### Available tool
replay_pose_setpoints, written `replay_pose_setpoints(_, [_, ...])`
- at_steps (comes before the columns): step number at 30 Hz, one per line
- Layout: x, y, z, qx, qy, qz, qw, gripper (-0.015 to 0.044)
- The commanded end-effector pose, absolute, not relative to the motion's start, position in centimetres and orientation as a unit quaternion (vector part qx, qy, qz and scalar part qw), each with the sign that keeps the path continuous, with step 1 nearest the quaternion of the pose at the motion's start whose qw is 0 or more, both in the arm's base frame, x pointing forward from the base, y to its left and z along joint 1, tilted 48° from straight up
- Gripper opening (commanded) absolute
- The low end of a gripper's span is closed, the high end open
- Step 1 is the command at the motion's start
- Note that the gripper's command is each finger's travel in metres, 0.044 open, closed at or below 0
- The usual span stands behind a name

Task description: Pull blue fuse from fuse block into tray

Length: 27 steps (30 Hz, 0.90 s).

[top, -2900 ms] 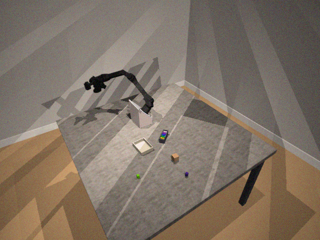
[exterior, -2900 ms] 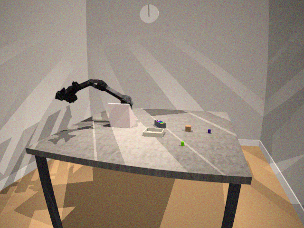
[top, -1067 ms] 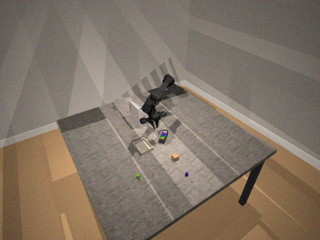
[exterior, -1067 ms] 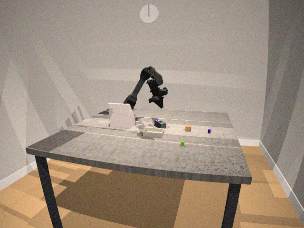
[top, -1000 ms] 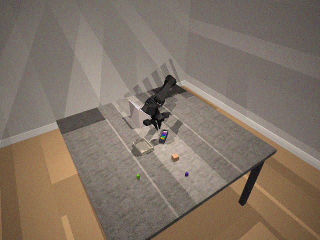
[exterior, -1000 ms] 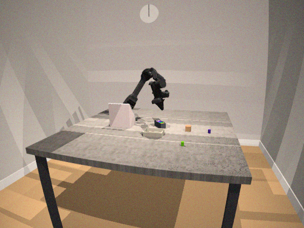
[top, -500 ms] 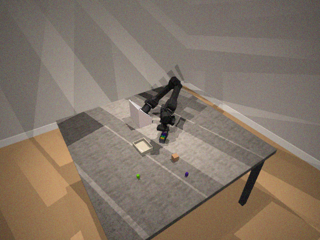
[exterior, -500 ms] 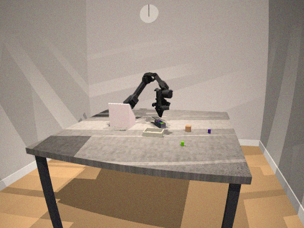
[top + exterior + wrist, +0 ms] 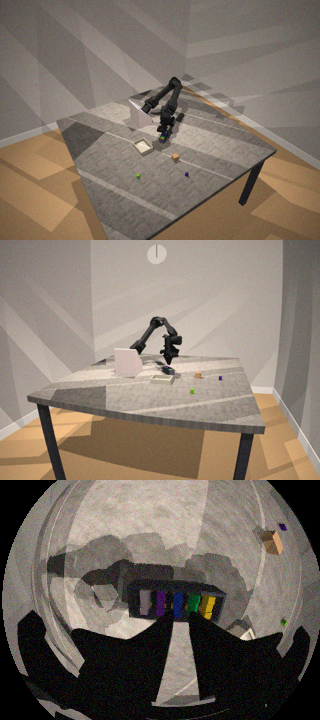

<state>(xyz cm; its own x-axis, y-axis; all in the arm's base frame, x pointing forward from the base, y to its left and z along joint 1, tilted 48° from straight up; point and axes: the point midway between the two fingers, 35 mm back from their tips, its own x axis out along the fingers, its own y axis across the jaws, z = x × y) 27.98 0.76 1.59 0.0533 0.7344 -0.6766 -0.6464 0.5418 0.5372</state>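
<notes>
Wrist cam only: dark rectangular fuse block (image 9: 175, 602) w/ 5 fuses: grey, purple, blue fuse (image 9: 178, 604), green, yellow; blue sits in middle slot. Black parallel-jaw gripper (image 9: 178, 622) above it, fingers narrowly parted, holding nothing. Ext cam: 1 cream open tray (image 9: 162, 379) beside block; 3 small blocks.

Tool (image 9: 179, 619) hangs just above the fuse block (image 9: 175, 602), fingers narrowly parted with nothing between them, and the blue fuse (image 9: 178, 604) is hemmed in by purple and green neighbours. Open air sits over the tray (image 9: 142, 146) just beside; the white wedge (image 9: 139, 116) walls the far side.
</notes>
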Motion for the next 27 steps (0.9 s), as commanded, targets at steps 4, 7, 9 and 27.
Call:
replay_pose_setpoints(4, [27.8, 1.4, 0.9, 0.051, 0.499, 0.477, 0.722, 0.0073])
replay_pose_setpoints(7, [27.8, 1.6, 0.7, 0.051, 0.499, 0.477, 0.722, 0.0073])
replay_pose_setpoints(9, [27.8, 1.7, 0.6, 0.051, 0.499, 0.477, 0.722, 0.0073])
replay_pose_setpoints(27, [27.8, 2.2, 0.0, 0.051, 0.499, 0.478, 0.722, 0.0073])
